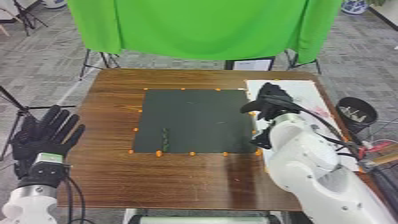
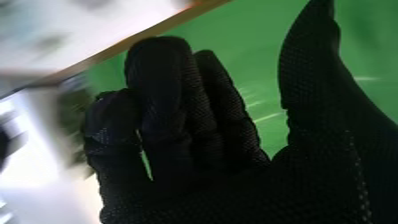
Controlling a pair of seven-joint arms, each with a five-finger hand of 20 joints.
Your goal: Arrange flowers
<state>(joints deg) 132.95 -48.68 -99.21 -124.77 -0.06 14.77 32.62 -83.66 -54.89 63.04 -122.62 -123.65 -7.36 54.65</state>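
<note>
Brown worktop point(image 1: 204, 182), green cloth point(image 1: 204, 30) behind: we read dark mat point(image 1: 195, 117) as arranging spot, green stem point(image 1: 165, 140) on its near-left part, right hand point(image 1: 269, 102) empty, fingers half curled, over white sheet point(image 1: 305, 92), left hand point(image 1: 43, 139) spread aside, likely giving room.

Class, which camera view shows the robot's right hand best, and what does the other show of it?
The right wrist view: it shows the right hand close up, thumb apart from fingers. The head view shows it smaller, at the white sheet's left edge.
</note>
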